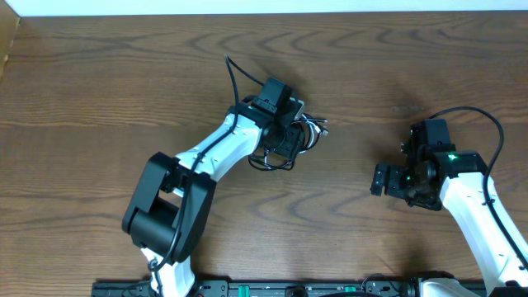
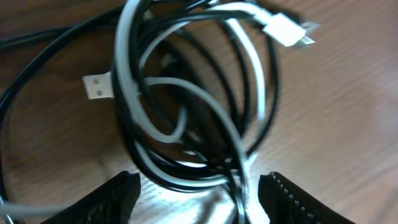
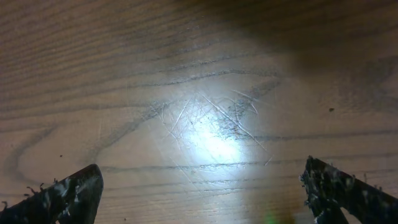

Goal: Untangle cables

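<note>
Overhead and wrist views. Tangled bundle of thin black and white charging cables is near the centre of the brown wood-grain table, loops overlapping, black and white strands interwoven. Flat white USB plug sits at approx. 9 o'clock of the bundle; second white plug at approx. 1 o'clock, both hanging above the wood. Left gripper is directly over the bundle, fingers spread wide, with the lowest loops passing between the tips, not pinched. Right gripper is well apart at approx. 3 o'clock of the bundle, fingers likewise spread, above lit wood grain, touching no cable.
</note>
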{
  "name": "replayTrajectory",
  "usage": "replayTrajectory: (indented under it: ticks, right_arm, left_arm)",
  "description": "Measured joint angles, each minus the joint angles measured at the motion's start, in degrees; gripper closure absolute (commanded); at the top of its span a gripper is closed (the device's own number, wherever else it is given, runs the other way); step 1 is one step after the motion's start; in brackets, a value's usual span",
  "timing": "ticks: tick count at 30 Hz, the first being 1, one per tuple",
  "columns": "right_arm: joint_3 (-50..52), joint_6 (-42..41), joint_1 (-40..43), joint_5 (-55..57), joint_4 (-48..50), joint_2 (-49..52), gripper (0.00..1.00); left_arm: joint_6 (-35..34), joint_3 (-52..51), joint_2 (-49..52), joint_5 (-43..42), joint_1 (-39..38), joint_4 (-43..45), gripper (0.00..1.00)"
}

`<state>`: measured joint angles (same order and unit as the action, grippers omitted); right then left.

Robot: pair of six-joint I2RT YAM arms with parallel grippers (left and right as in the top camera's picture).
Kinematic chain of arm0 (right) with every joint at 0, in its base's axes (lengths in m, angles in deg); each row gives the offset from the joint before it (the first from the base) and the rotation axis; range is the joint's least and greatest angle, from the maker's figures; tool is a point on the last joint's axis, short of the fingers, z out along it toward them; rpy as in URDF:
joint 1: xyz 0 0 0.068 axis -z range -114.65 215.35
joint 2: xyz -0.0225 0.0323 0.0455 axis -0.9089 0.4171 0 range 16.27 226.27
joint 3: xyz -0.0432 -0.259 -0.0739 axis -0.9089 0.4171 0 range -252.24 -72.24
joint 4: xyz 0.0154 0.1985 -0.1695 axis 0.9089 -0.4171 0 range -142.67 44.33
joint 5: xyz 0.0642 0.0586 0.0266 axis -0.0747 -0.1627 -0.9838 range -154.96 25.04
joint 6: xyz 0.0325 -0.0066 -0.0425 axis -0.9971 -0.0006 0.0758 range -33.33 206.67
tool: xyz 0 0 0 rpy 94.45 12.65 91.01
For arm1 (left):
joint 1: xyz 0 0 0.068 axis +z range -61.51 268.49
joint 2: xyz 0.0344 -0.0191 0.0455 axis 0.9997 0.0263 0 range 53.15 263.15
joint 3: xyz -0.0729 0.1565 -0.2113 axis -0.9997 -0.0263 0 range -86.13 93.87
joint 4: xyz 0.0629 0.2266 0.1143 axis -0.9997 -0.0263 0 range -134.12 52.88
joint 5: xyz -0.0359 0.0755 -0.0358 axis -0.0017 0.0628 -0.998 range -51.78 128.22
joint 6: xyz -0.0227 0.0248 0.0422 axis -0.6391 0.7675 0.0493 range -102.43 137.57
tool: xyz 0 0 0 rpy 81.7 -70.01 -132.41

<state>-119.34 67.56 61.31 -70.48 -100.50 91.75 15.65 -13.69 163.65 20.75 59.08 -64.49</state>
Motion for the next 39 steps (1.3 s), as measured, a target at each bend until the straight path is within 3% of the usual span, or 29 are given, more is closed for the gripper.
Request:
replayTrajectory:
  ticks: [11, 17, 26, 32, 35, 39]
  right_arm:
    - [0.0, 0.0, 0.0, 0.0, 0.0, 0.0, 0.01]
    - [0.0, 0.0, 0.0, -0.02, 0.0, 0.0, 0.01]
    - [0.0, 0.0, 0.0, -0.02, 0.0, 0.0, 0.01]
    - [0.0, 0.0, 0.0, -0.02, 0.0, 0.0, 0.01]
    - [0.0, 0.02, 0.0, -0.02, 0.0, 0.0, 0.01]
    - [0.0, 0.0, 0.0, -0.02, 0.0, 0.0, 0.01]
  left_arm:
    - [-2.47, 0.0, 3.26, 3.06, 0.04, 1.6, 0.34]
    - [-3.1, 0.0, 3.52, 3.26, 0.04, 4.87, 0.64]
    - [-3.76, 0.0, 3.52, 3.67, 0.04, 5.38, 0.92]
    - [-3.67, 0.0, 3.5, 2.93, 0.04, 5.77, 0.91]
    - [-3.48, 0.0, 3.15, 2.73, 0.04, 5.77, 0.76]
    - [-3.63, 0.0, 2.78, 2.73, 0.04, 5.6, 0.72]
